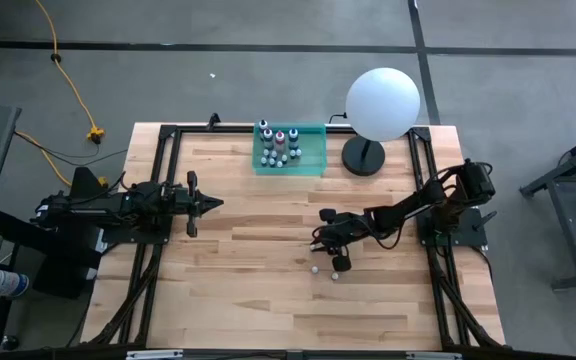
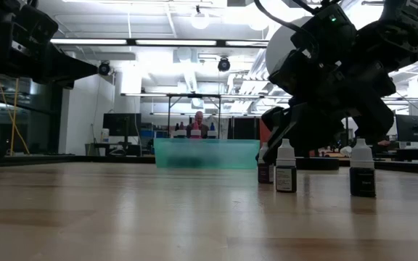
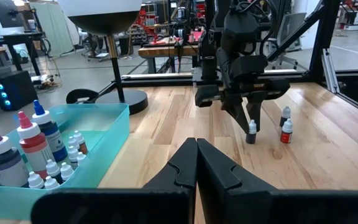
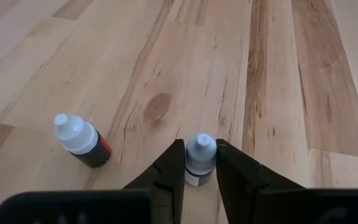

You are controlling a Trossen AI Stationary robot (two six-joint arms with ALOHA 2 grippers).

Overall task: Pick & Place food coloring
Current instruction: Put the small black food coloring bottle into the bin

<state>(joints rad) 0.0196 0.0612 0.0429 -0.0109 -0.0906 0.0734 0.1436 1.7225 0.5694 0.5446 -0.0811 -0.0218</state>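
A robotics lab or workshop: a wooden table (image 1: 268, 290) in a black metal frame (image 1: 158, 190) stands on bare concrete floor (image 1: 218, 70) with a yellow cable (image 1: 68, 75), while ceiling strip lights (image 2: 122, 41), monitors (image 2: 118, 123) and cluttered workbenches (image 3: 166, 50) fill the open hall behind.

Teal tray (image 1: 313, 166), white globe lamp (image 1: 382, 103)

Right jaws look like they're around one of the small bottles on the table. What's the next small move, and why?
Probably finish closing, then lift straight up. The right gripper has its jaws on either side of a small bottle standing upright on the table. A second bottle stands close beside, so avoid sideways motion.
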